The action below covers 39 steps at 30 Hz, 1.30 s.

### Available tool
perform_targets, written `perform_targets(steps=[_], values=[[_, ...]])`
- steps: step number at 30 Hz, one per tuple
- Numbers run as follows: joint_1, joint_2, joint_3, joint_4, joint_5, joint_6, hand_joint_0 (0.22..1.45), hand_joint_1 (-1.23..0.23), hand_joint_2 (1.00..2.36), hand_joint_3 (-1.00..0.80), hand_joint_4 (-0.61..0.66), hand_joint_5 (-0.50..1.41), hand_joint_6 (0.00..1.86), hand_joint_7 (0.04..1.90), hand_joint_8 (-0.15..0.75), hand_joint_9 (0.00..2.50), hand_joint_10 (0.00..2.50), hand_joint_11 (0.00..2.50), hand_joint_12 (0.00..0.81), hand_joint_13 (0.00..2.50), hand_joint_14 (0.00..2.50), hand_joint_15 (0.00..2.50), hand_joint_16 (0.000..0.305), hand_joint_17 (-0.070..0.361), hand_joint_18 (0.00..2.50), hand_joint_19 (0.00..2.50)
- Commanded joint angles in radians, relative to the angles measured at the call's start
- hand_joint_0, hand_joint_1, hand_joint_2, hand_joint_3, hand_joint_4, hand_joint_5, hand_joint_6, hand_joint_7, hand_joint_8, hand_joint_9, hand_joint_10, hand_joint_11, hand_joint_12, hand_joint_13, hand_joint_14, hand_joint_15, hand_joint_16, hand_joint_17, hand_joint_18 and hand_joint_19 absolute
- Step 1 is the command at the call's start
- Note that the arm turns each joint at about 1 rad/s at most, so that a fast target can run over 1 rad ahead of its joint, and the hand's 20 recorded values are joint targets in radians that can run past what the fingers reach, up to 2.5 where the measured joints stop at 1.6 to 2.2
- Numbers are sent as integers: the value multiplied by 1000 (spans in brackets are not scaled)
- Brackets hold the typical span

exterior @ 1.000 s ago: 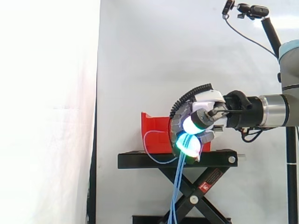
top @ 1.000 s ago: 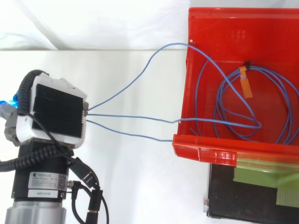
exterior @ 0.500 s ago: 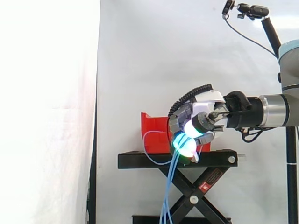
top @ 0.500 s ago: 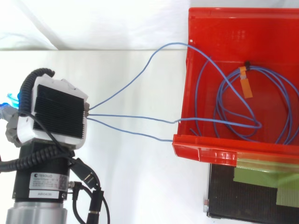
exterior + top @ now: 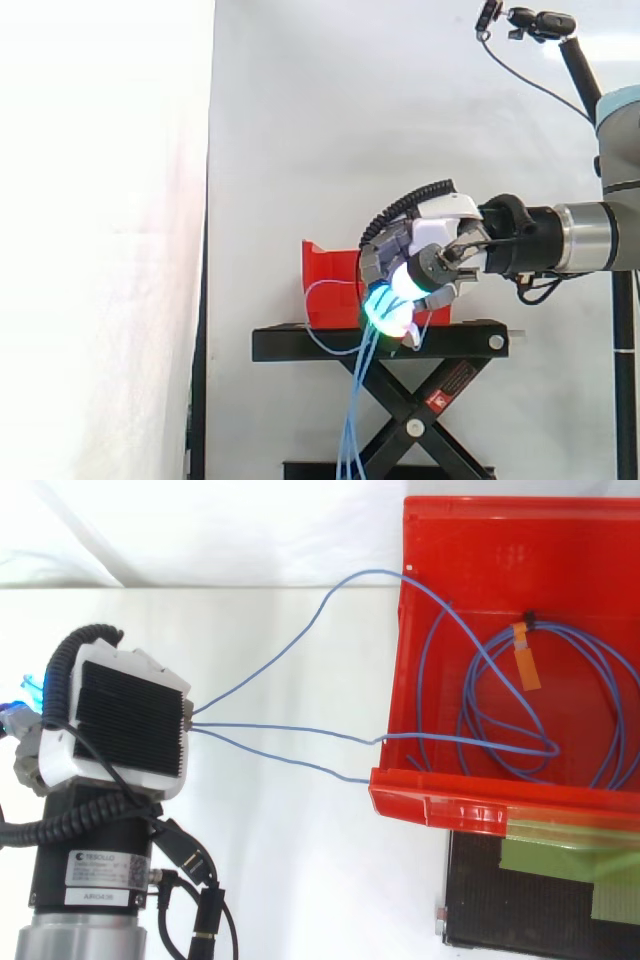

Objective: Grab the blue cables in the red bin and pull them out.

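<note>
The red bin (image 5: 470,805) sits at the right of the top view, on the black stand (image 5: 300,343). Blue cables (image 5: 497,712) lie coiled inside it, bound with an orange tag (image 5: 526,660). Three strands (image 5: 290,727) run out over the bin's left wall to my hand (image 5: 125,725), which is well to the left of the bin. In the side view the hand (image 5: 425,262) hovers in front of the bin (image 5: 330,285) with its fingers curled on the cables. Its pads (image 5: 390,310) glow green and cyan. The loose ends (image 5: 350,425) hang down past the stand.
The black scissor stand's top (image 5: 480,900) carries green tape below the bin. A white curtain is behind the work. A camera (image 5: 540,22) on a pole stands at the upper right of the side view.
In the side view my fingers have closed a little, and the hanging cable ends have swung a little left. The coil in the bin looks unchanged.
</note>
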Motion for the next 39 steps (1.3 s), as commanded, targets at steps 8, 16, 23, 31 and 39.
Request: perform_targets(steps=[8,16,23,31,39], values=[[-3,0,0,2,-2,1,823,-1115,1012,-606,399,410,971,319,385,865,196,1615,403,792,2500,616,54,121,997,924],[-5,0,0,2,0,1,842,-1135,1013,-535,394,378,940,334,383,799,198,1617,401,761,2500,595,55,123,960,941],[-5,0,0,2,-2,1,769,-1038,1008,-773,415,422,901,335,402,809,247,1571,404,772,2500,539,55,125,951,858],[-5,0,0,2,-6,1,672,-887,1000,-1000,440,531,802,370,442,855,309,1517,438,831,2500,487,64,144,979,599],[-6,0,0,3,-6,1,607,-822,1000,-1000,468,646,708,419,471,914,359,1454,464,898,2500,437,71,160,1041,430]])
